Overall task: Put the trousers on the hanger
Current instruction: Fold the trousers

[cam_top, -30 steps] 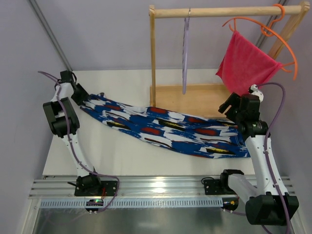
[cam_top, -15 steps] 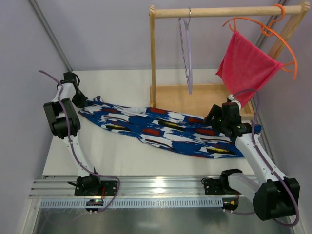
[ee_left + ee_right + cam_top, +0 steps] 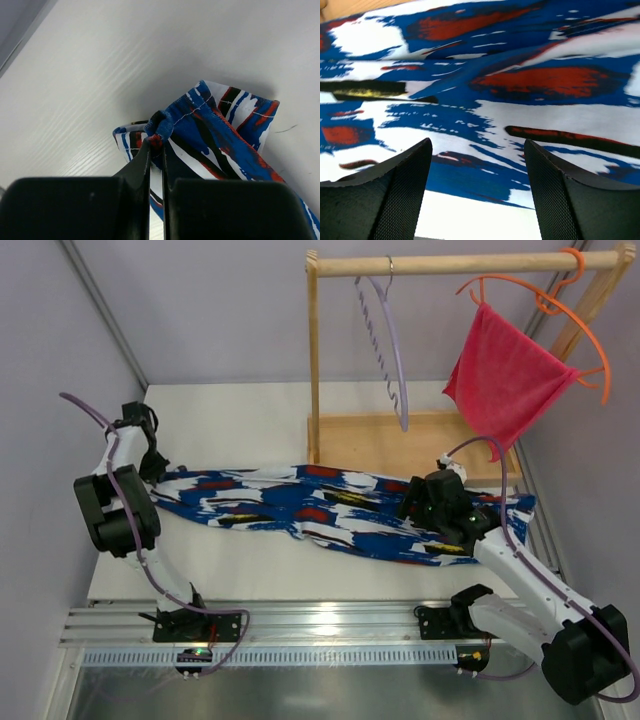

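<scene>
My left gripper point(image 3: 156, 144) was clamped on the trousers point(image 3: 300, 495) by their hem, middle left. My right gripper point(image 3: 477, 147) hung spread over them, centre right. I judged it should bite low, gathering both layers. Since earlier, my right arm had come down, and the hanger point(image 3: 397, 350), upper centre, had turned.

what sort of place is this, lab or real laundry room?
Most likely a lab robot cell: white table boxed in by plain grey walls, an aluminium mounting rail along its near edge, and a small wooden rack staged with a pale lavender plastic hanger.
</scene>
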You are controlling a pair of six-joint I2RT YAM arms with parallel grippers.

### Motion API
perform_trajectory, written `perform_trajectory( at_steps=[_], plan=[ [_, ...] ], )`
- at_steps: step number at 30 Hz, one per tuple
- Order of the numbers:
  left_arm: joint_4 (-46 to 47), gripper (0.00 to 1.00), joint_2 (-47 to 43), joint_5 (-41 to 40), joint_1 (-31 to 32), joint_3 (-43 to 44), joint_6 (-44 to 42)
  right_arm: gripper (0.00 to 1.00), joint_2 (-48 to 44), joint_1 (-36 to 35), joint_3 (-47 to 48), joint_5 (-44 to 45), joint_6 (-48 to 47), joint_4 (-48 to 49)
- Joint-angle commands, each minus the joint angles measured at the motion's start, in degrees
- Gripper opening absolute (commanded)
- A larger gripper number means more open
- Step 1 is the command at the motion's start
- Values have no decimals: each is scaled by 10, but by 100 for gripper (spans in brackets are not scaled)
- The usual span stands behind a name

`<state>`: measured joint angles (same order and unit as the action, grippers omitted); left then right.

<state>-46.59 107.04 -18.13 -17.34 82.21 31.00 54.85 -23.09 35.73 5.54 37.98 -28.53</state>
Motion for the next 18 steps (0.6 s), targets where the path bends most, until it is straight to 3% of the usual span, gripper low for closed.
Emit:
perform_trajectory(
  at_steps=[1, 7, 10, 14, 18],
  plan=[
    [-20, 0, -52, -45, -21, -37, -2, 76, -31, -2, 21, 110, 68, -73],
    [-24, 0, -120, -43, -65, -80, -17, 80, -30, 25, 85, 306, 239, -235],
    [-18, 0, -141, -32, -72, -96, -11, 81, -34, 89, 85, 297, 254, -231],
    [-18, 0, -154, -27, -67, -118, 12, 81, -29, 290, 76, 280, 218, -235],
    [-17, 0, -155, -52, -67, -139, 26, 81, -32, 371, 37, 264, 204, -210]
  ],
)
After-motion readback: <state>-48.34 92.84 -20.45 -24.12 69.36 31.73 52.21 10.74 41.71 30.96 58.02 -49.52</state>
